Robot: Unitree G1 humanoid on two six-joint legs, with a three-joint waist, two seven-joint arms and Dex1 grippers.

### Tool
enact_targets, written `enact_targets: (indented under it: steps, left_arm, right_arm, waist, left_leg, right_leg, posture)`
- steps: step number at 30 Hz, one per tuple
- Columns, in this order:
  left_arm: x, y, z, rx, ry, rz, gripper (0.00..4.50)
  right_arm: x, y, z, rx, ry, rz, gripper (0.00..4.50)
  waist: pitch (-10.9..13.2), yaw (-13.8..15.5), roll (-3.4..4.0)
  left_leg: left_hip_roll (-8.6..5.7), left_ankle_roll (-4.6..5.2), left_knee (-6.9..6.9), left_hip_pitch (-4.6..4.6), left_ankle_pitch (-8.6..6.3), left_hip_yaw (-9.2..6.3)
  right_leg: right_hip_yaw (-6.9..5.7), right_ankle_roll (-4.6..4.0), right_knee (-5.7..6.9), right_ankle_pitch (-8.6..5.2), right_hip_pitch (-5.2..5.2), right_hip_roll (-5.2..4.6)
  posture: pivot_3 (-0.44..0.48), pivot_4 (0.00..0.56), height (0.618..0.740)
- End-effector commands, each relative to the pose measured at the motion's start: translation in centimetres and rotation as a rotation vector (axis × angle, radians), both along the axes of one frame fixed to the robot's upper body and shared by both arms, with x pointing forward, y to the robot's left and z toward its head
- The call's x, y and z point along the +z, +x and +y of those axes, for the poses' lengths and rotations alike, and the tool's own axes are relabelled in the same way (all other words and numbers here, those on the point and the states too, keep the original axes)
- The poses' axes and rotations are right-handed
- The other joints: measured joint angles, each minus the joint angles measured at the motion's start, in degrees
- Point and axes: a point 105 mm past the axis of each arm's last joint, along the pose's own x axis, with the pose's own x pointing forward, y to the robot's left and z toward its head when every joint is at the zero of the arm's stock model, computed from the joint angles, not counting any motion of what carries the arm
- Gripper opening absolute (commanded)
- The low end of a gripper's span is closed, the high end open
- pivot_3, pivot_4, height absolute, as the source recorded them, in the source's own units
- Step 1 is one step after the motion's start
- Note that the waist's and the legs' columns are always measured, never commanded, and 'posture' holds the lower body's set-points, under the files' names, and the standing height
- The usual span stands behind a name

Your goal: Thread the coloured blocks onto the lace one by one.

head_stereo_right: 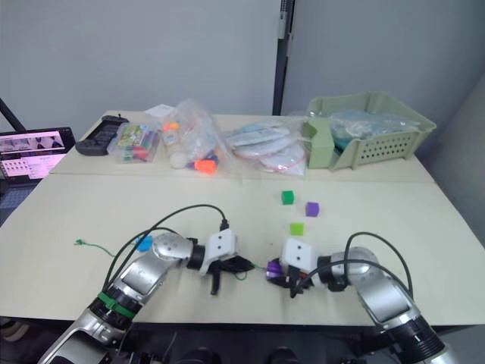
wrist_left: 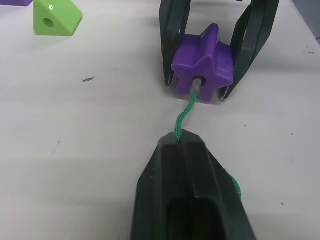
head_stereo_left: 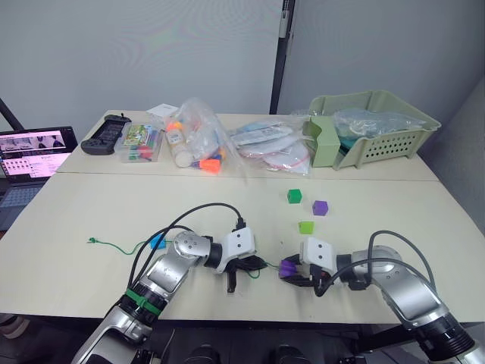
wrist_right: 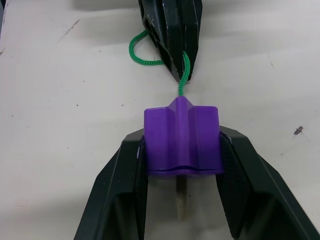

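Observation:
A purple star-shaped block (wrist_right: 182, 142) is held just above the table, with my right gripper (head_stereo_left: 291, 271) shut on it. The lace (wrist_right: 184, 77), a thin green string, enters the block's hole, and its pale stiff tip (wrist_right: 181, 200) sticks out on the far side. My left gripper (wrist_left: 179, 141) is shut on the lace a short way from the block. The rest of the lace trails left across the table to a small knot (head_stereo_left: 92, 241). A blue block (head_stereo_left: 157, 241) lies along it. Loose on the table are a green cube (head_stereo_left: 295, 196), a purple cube (head_stereo_left: 320, 207) and a lime block (head_stereo_left: 306, 227).
At the back of the table stand a green basket (head_stereo_left: 371, 133), plastic bags of toys (head_stereo_left: 201, 144), a clear box (head_stereo_left: 140, 142) and a black controller (head_stereo_left: 106, 135). A laptop (head_stereo_left: 34, 155) sits off the left side. Black cables loop over both arms.

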Motion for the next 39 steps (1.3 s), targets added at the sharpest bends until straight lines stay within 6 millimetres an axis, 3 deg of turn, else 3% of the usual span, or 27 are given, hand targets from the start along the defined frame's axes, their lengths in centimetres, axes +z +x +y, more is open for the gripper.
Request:
enact_targets:
  steps: [1,16,22,26,28,34,39]
  left_arm:
    - [0.9,-0.5,-0.8,-0.047,-0.017,-0.036,0.02]
    - [1.5,-1.2,-3.7,-0.108,-0.029,-0.04,0.02]
    - [1.6,-1.0,-3.2,-0.093,-0.021,-0.015,0.02]
    - [2.1,-1.2,-2.6,-0.111,-0.02,0.008,1.17]
    - [2.3,-1.2,-2.2,-0.115,-0.009,0.003,1.84]
    - [2.9,-1.2,-1.6,-0.147,0.04,-0.041,3.8]
    - [3.9,-0.9,-2.5,-0.188,0.05,-0.095,3.8]
  right_arm:
    - [-0.6,-0.5,-0.1,0.0,-0.019,0.025,1.37]
    - [-0.7,-0.4,-0.1,-0.008,-0.02,0.025,1.37]
    - [-0.7,-0.3,-0.2,-0.015,-0.022,0.025,1.37]
    - [-0.5,-0.1,-0.2,-0.028,-0.012,0.025,1.37]
    - [-0.3,0.1,-0.2,-0.038,-0.003,0.024,2.43]
    - [1.7,-0.1,-0.1,-0.042,0.038,-0.014,4.47]
    - [2.5,-1.3,-2.2,-0.085,0.011,-0.019,4.47]
  waist:
    - [0.0,0.0,0.0]
    - [0.0,0.0,-0.01]
    - [0.0,0.0,0.0]
    - [0.0,-0.01,-0.01]
    - [0.01,-0.02,-0.01]
    - [0.01,0.0,-0.01]
    - [0.02,0.75,-0.01]
  left_leg:
    - [0.0,0.0,0.0,0.0,0.0,0.0]
    - [-0.01,0.0,0.0,0.0,0.0,0.03]
    - [-0.01,0.0,0.0,0.0,0.0,0.03]
    - [-0.01,0.0,0.0,0.0,0.0,0.02]
    - [-0.01,0.0,0.0,0.0,0.0,0.01]
    - [-0.01,0.0,-0.03,-0.11,0.0,-0.01]
    - [-0.1,0.0,0.03,-0.4,0.0,-0.02]
  right_leg:
    - [0.0,0.0,0.0,0.0,0.0,0.0]
    - [0.0,0.01,-0.01,0.0,0.0,0.01]
    - [0.0,0.01,-0.02,-0.01,0.02,0.0]
    - [0.0,0.01,-0.02,-0.01,0.02,0.0]
    - [0.0,0.01,-0.02,-0.01,0.02,0.01]
    - [0.0,0.01,-0.04,-0.01,-0.1,0.0]
    - [-0.01,0.04,-0.06,-0.01,-0.28,-0.06]
  posture:
    - [0.0,0.15,0.74]
    - [0.0,0.15,0.74]
    - [0.0,0.15,0.74]
    - [0.0,0.15,0.74]
    - [0.0,0.15,0.74]
    - [0.0,0.15,0.74]
    - [0.0,0.15,0.74]
